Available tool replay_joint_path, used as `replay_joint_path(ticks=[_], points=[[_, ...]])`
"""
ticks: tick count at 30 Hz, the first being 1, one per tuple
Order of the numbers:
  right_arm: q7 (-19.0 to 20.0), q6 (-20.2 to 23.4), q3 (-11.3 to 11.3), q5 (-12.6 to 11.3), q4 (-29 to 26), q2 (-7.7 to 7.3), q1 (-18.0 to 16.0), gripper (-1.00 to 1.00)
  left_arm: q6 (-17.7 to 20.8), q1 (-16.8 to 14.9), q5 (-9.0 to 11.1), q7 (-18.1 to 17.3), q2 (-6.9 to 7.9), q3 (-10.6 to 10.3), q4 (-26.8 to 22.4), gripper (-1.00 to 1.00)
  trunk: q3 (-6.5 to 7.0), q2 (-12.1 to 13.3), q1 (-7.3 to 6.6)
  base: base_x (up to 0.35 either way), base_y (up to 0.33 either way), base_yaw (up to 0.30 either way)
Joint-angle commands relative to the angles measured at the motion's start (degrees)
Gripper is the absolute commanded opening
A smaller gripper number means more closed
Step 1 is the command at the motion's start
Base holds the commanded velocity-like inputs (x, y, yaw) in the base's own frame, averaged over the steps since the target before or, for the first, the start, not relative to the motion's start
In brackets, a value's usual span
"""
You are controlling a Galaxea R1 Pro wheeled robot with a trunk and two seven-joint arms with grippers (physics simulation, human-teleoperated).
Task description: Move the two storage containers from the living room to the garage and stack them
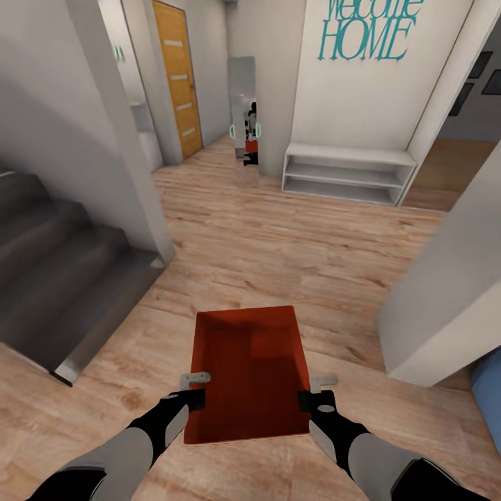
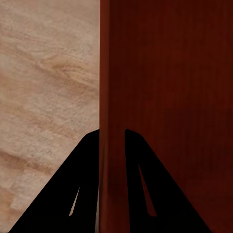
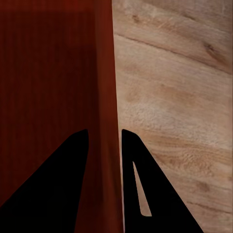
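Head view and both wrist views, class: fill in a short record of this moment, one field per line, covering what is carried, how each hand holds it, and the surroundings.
carried: one orange-red storage container, open top, nothing visible inside
left hand: fingers straddle the container's left wall
right hand: fingers straddle the right wall
floor: light wood planks
ahead: white low shelf, orange door
left side: grey stairs
wall: teal HOME lettering

Orange-red open-top storage container (image 1: pixel 249 372), level
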Motion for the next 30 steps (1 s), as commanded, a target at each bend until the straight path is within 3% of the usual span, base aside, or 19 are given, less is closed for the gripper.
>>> replay_joint_path(ticks=[1,30], points=[[-0.35,-0.46,-2.58,0.1,-0.02,-0.19,-0.1,-1.0,0.4,0.06,-0.25,0.62,0.64,-1.51,-0.01,-1.0,-0.04,-0.03,0.03,0.323,0.0,0.0],[-0.35,-0.46,-2.57,0.1,-0.02,-0.19,-0.1,-1.0,0.4,0.06,-0.25,0.62,0.64,-1.53,-0.01,-1.0,-0.04,-0.03,0.03,0.323,0.0,0.0]])
